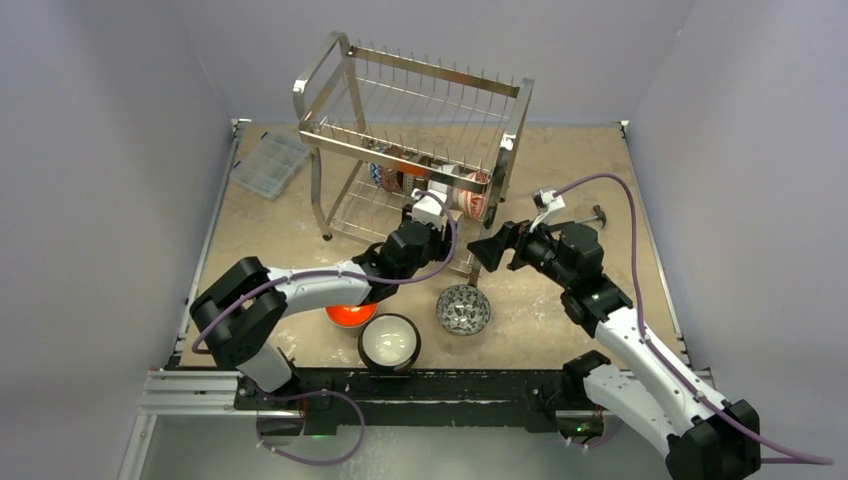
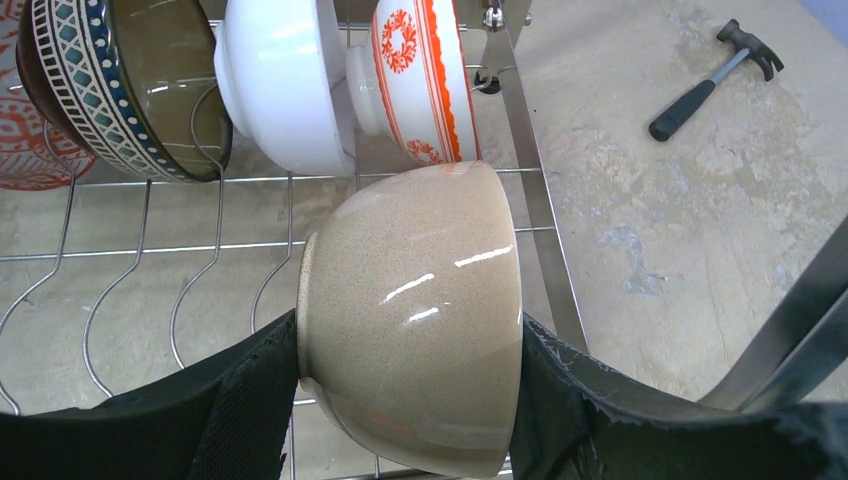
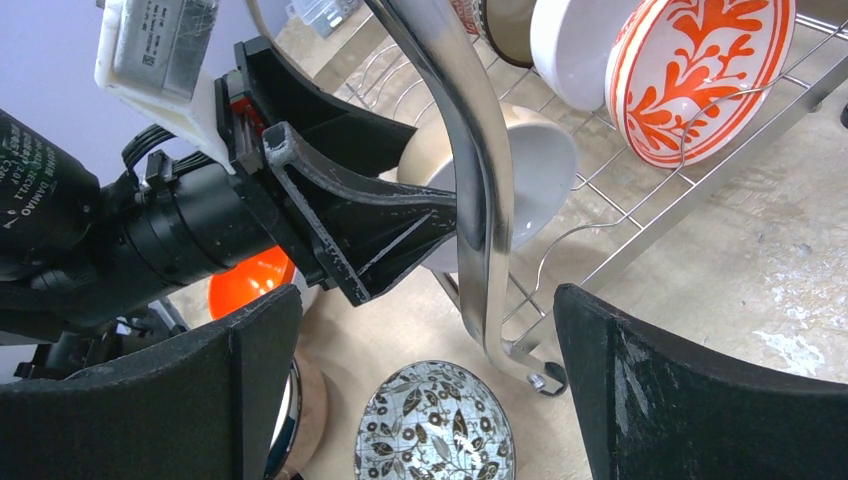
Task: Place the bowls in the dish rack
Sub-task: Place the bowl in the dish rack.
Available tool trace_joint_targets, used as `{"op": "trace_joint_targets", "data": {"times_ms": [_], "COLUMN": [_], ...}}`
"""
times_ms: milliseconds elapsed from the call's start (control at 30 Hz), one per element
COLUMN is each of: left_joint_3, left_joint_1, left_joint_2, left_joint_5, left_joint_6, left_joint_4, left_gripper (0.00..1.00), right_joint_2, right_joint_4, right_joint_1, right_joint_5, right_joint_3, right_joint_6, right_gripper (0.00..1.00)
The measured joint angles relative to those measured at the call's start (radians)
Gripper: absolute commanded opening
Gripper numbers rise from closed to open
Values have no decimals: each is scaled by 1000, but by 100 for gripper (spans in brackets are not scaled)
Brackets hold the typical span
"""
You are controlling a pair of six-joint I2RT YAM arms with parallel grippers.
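Observation:
My left gripper [image 2: 410,400] is shut on a beige speckled bowl [image 2: 410,310], held on its side over the lower wires of the dish rack [image 1: 420,130], near its front right post. Behind it in the rack stand a brown bowl with a patterned outside [image 2: 130,90], a white bowl [image 2: 280,80] and an orange-patterned white bowl [image 2: 420,80]. My right gripper [image 3: 430,400] hangs open and holds nothing, just right of the rack leg [image 3: 480,200] and above an upright leaf-patterned bowl [image 3: 435,425]. An orange-red bowl [image 1: 345,315] and a dark-rimmed bowl with a white inside [image 1: 390,340] sit on the table under the left arm.
A clear plastic compartment box [image 1: 270,163] lies left of the rack. A hammer [image 1: 585,215] lies on the table to the right of the rack, behind my right wrist. Grey walls close in the table on three sides.

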Motion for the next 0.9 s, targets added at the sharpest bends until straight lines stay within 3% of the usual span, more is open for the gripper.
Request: {"op": "trace_joint_targets", "data": {"times_ms": [800, 900], "left_joint_3": [85, 84], "left_joint_1": [-44, -42], "left_joint_2": [87, 87], "left_joint_5": [-56, -45], "left_joint_6": [-51, -42], "left_joint_4": [-33, -31], "left_gripper": [0, 10], "right_joint_2": [-21, -21], "right_joint_4": [14, 14], "right_joint_1": [0, 0], "right_joint_5": [2, 2], "right_joint_3": [-3, -3], "right_joint_6": [24, 25], "right_gripper": [97, 97]}}
